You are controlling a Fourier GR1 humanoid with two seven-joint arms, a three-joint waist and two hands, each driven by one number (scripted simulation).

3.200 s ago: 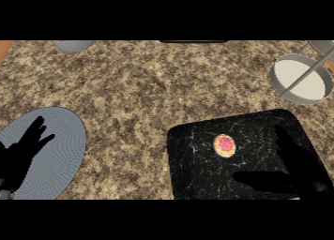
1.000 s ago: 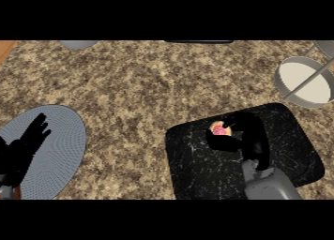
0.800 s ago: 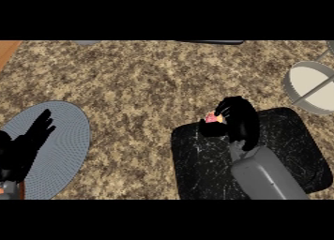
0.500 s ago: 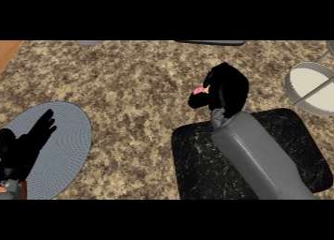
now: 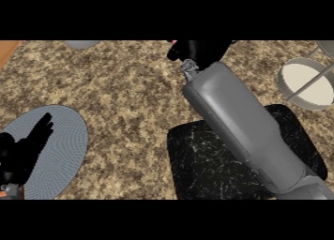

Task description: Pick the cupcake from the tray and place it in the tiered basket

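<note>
Note that the pick stage appears complete: the black rectangular tray with white speckling (image 5: 218, 164) carries no cupcake on the parts of it that show. The right hand (image 5: 197, 49) sits at the top edge of the view, far out over the mottled brown granite counter (image 5: 128, 84), with its grey forearm (image 5: 246, 126) stretched across the tray. Its fingers are curled shut. You can see only a sliver of pink at its upper left edge, which is most likely the pink-frosted cupcake (image 5: 173, 42) in the grasp; the rest is hidden by the hand.

The placing stage is still to be done. The grey round tiered basket with a pale floor (image 5: 308, 84) stands well to the right of the hand, and nothing lies in it.

Against the frame half a second earlier, the right hand has travelled further up and away from the tray.

The left hand (image 5: 21, 154) rests with fingers straight over the grey-blue ribbed oval plate (image 5: 62, 140), unchanged.
</note>
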